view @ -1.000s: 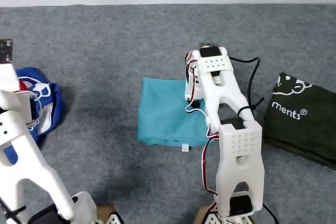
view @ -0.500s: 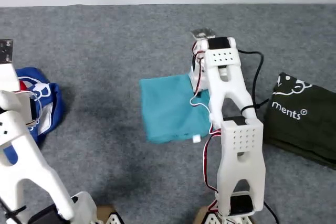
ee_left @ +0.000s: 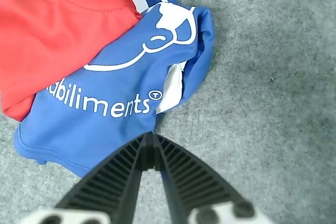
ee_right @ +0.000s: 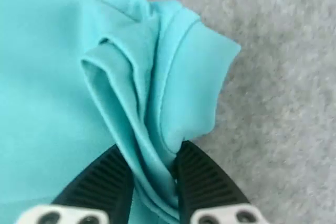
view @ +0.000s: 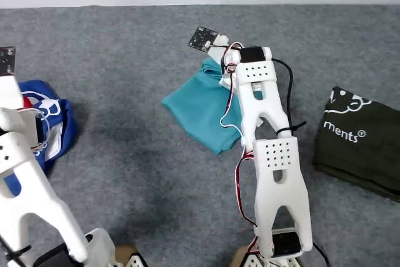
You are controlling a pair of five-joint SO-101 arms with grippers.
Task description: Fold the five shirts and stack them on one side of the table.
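Observation:
A folded teal shirt [view: 200,107] lies mid-table, turned at an angle, its far corner lifted. My right gripper [ee_right: 152,169] is shut on a bunched fold of that teal shirt [ee_right: 68,98]; in the high view the right arm [view: 253,82] stands over the shirt's far right corner. A blue shirt [ee_left: 110,87] with white print lies crumpled under a red shirt [ee_left: 47,30] at the table's left edge. My left gripper [ee_left: 152,153] hangs shut well above the blue shirt's edge, holding nothing. A folded dark green shirt [view: 359,142] rests at the right.
Grey carpet-like table surface [view: 125,173] spreads between the shirts. The left arm's white body [view: 25,179] fills the front left. The blue and red pile [view: 47,117] sits beside it.
The right gripper has pulled the teal shirt's far right corner up and away, swinging the shirt from square to diagonal. The left arm has not moved.

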